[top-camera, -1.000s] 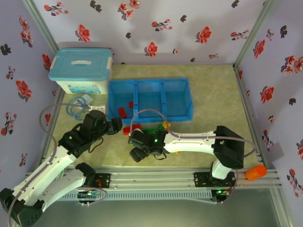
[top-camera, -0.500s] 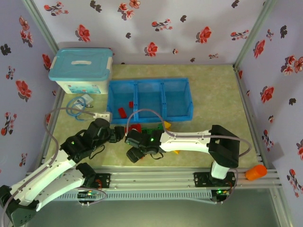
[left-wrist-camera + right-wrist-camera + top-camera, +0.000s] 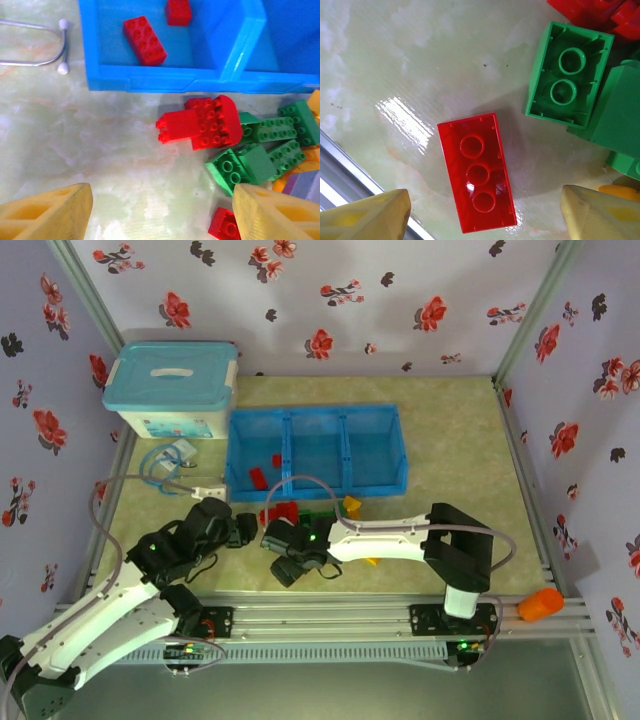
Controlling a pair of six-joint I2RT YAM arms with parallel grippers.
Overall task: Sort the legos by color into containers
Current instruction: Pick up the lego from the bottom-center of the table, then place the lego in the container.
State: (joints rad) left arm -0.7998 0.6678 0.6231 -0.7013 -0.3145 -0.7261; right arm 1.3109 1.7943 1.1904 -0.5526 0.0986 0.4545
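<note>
Right now the right gripper [image 3: 484, 197] is hanging released around a red lego [image 3: 476, 172] lying hollow side up on the table, its long sides facing the 2 fingers. The left gripper [image 3: 161, 190], likewise released, is hovering by the pile [image 3: 250, 160] fronting the containers [image 3: 150, 80]; 1 finger [image 3: 270, 215] is partly hiding the same red brick [image 3: 224, 226].

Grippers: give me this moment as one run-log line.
right gripper open over upside-down red lego | left gripper open, empty | blue container: two red legos
</note>
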